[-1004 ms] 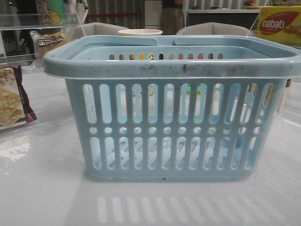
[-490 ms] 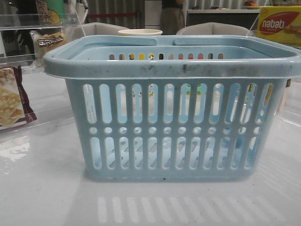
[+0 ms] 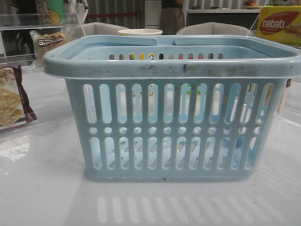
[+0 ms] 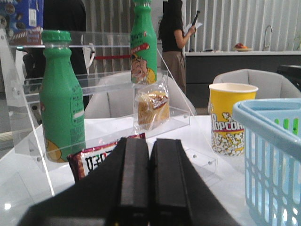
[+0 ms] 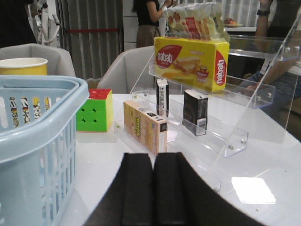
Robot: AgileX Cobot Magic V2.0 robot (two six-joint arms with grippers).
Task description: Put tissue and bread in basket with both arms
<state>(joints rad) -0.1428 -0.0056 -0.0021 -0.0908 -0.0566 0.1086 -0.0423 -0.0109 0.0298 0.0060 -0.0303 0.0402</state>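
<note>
A glossy white table (image 3: 42, 188) carries the scene, with grey chairs and a dark counter behind it, and people standing in the background; clear acrylic tiered shelves (image 5: 225, 127) stand at either side of the table; the basket (image 3: 174, 108), light blue and slotted, stands upright in the middle of the table and fills most of the front view, its scuffed rim level and its handles folded down. On the left shelf stand two green bottles (image 4: 61, 101); a yellow popcorn cup (image 4: 231, 117) sits on the table behind the basket; a yellow-and-red nabati box (image 5: 192, 62) rests on the upper tier of the right shelf; a maroon-edged cracker bag (image 3: 14, 101) lies at the left of the table; a cube puzzle (image 5: 94, 110) sits on the table between the basket and the right shelf. The bread (image 4: 152, 104), a clear packet with a dark label, leans upright on a lower tier of the left shelf, well apart from the basket; the tissue (image 5: 194, 112), a small black pack with white patches, stands on the lower tier of the right shelf, beside a second similar pack and a pale carton. The left gripper (image 4: 150, 155) has its fingers pressed together on nothing; the right gripper (image 5: 153, 169) likewise has its fingers together and holds nothing.
</note>
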